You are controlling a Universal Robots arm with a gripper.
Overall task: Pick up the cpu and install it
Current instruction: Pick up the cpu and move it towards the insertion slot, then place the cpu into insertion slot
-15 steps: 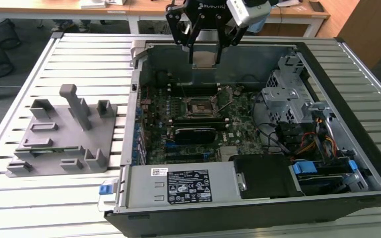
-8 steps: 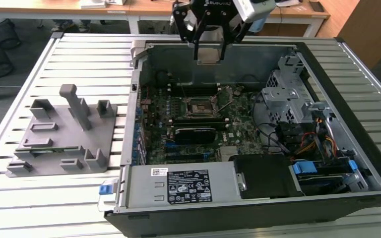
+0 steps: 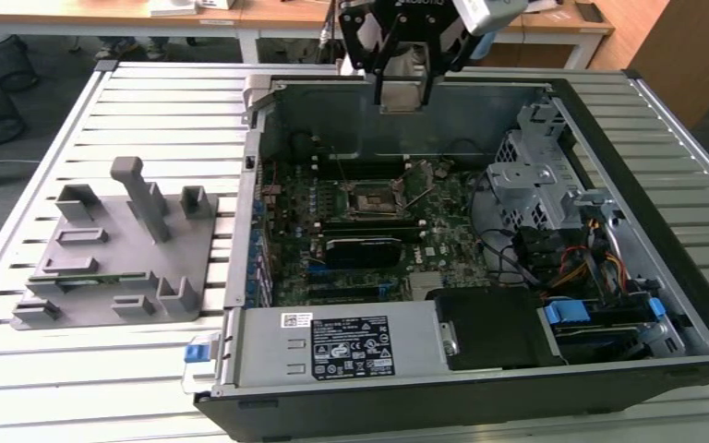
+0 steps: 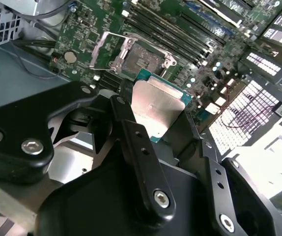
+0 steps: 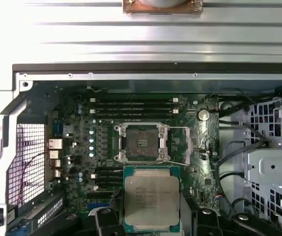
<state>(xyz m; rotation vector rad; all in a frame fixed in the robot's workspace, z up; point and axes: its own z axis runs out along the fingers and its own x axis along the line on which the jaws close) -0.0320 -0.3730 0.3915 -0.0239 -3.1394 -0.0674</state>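
Count: one tool (image 3: 404, 90), clenched on one cpu (image 5: 152, 197), hangs above the inside of one open computer case (image 3: 453, 415) lying on the slatted worktop (image 3: 145, 101). In both wrist views the cpu sits between two black fingers (image 4: 131, 137), silver lid towards the cameras. One edge is cut off in the first wrist view. The case holds one motherboard (image 5: 82, 118). Its one socket (image 5: 140, 142) has the frame lifted and the contact bed bare, apart from the cpu. One grey fixture (image 3: 108, 268) stands on the worktop to the exterior view's left of the case.
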